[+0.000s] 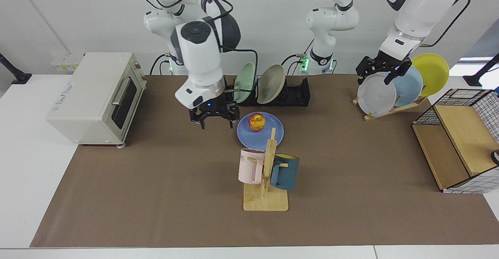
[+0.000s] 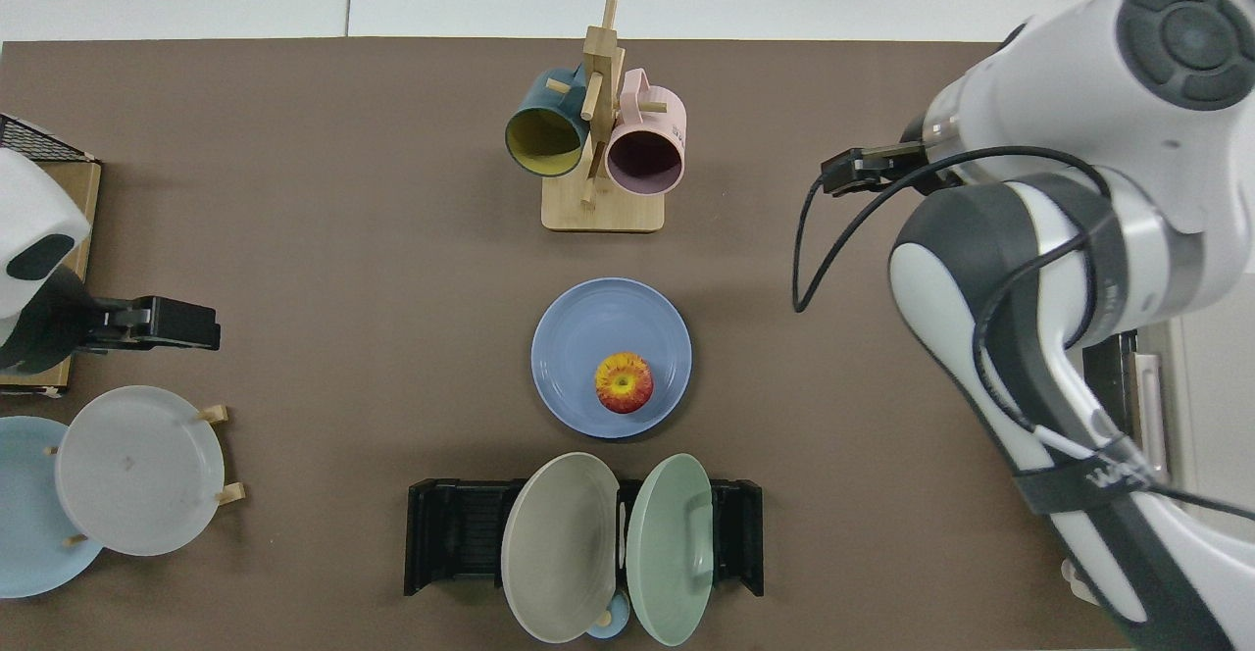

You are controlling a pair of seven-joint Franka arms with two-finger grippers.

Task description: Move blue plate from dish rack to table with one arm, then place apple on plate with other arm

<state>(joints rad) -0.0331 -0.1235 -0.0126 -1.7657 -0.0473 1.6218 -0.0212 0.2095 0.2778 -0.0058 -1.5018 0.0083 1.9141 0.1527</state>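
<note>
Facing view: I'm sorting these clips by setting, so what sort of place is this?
Most likely a robotics lab staged as a kitchen: two robot arms mounted behind a mat-covered table, with a toaster oven, a dish rack holding plates and a mug tree, against bare white walls.
</note>
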